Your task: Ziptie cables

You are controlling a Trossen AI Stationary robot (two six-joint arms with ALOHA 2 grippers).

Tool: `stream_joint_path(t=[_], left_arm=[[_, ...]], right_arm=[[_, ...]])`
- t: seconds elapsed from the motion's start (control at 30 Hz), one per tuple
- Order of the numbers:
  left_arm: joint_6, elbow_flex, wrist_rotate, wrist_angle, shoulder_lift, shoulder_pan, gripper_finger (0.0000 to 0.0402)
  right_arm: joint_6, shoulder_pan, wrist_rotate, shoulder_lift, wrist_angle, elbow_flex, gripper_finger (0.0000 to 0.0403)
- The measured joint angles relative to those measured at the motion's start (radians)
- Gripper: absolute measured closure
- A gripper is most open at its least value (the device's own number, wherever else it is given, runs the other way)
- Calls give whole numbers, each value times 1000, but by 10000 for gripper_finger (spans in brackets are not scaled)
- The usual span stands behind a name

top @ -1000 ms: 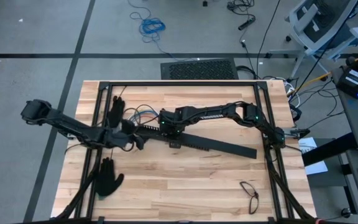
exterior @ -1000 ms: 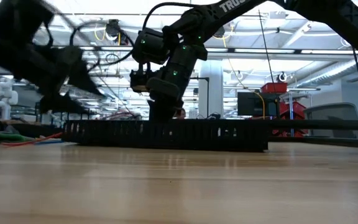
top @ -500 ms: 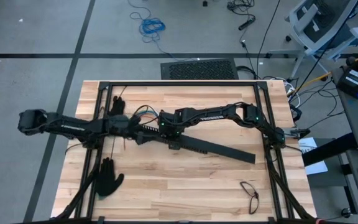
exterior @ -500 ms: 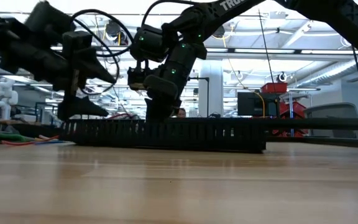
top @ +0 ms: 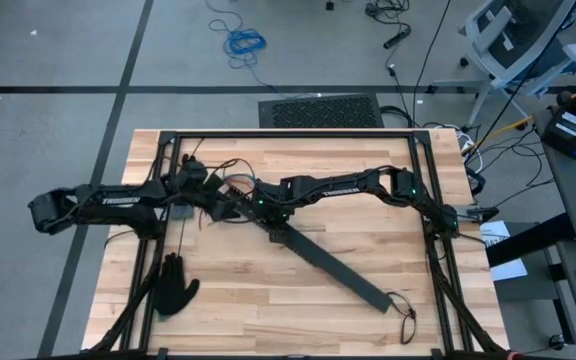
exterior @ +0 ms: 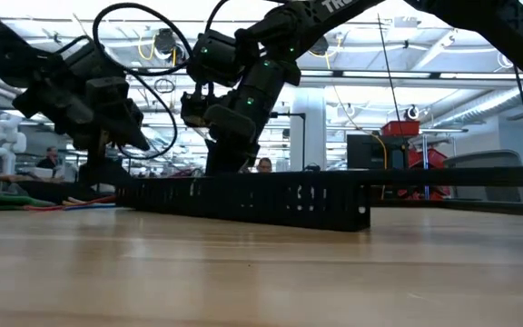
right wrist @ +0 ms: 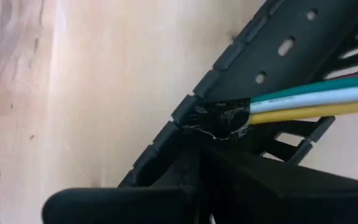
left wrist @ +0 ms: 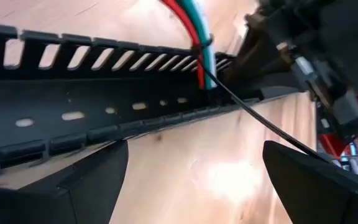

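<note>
Left wrist view puts you just behind the left gripper, whose two dark fingers are spread wide with nothing between them, hovering over bare wood beside the slotted bar. Ahead of those fingers the cables, red, green and white, come down side by side into the bar's channel, and a ziptie runs out from them as a thin dark line across the table.

In the right wrist view your right gripper is shut beside the black-wrapped end of the cables, right at the bar's slotted wall; green, white and yellow strands fan out from the wrap.

From the high view, both grippers meet near the table's far left part: the left one reaches in from the left edge, the right one from the right side, well apart from the near edge. The bar is long, flat, matte black plastic with rows of slots, and it lies diagonally from the grippers toward the near right corner. A black glove lies limp near the near left corner, clear of the work. A small wire loop sits by the bar's far end at the near right corner. The tabletop is pale butcher-block wood inside a black metal frame.
</note>
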Motion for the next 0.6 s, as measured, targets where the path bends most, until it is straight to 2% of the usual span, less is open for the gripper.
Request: stream_joint_path(t=[0.2, 0.4, 0.6], left_arm=[[18, 0, -30, -4, 58, -10, 34], [7, 0, -91, 60, 102, -86, 34], [-21, 0, -167, 122, 152, -157, 34]], right_arm=[[-2, 1, -2, 0, 39, 0, 397], [3, 0, 54, 0, 71, 0, 397], [-19, 0, 55, 0, 47, 42, 397]])
